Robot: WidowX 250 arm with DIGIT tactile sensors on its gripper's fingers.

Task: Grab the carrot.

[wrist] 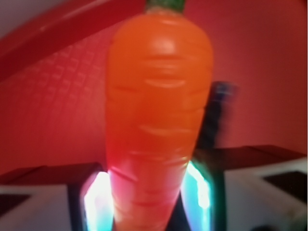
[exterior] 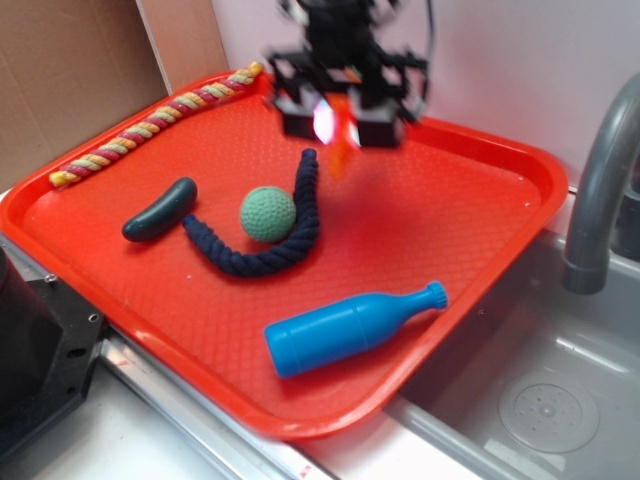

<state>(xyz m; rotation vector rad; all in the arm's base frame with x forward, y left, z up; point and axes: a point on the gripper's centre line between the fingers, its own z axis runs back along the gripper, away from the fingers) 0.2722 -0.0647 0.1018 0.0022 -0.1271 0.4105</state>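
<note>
The orange ridged carrot [wrist: 159,110] fills the middle of the wrist view, its dark green stub top at the upper edge and its narrow end between my jaws. My gripper [wrist: 149,202] is shut on it, with glowing pads pressed against both sides. In the exterior view the gripper [exterior: 340,125] hangs over the back part of the red tray [exterior: 470,200]. The carrot [exterior: 346,150] pokes down below the fingers, apparently clear of the tray floor.
On the tray lie a blue bottle [exterior: 350,328] at the front, a green ball [exterior: 268,214] cupped by a dark blue rope [exterior: 285,235], a dark green cucumber [exterior: 160,210] and a striped rope [exterior: 155,120]. To the right are a sink [exterior: 540,400] and a grey faucet [exterior: 600,170].
</note>
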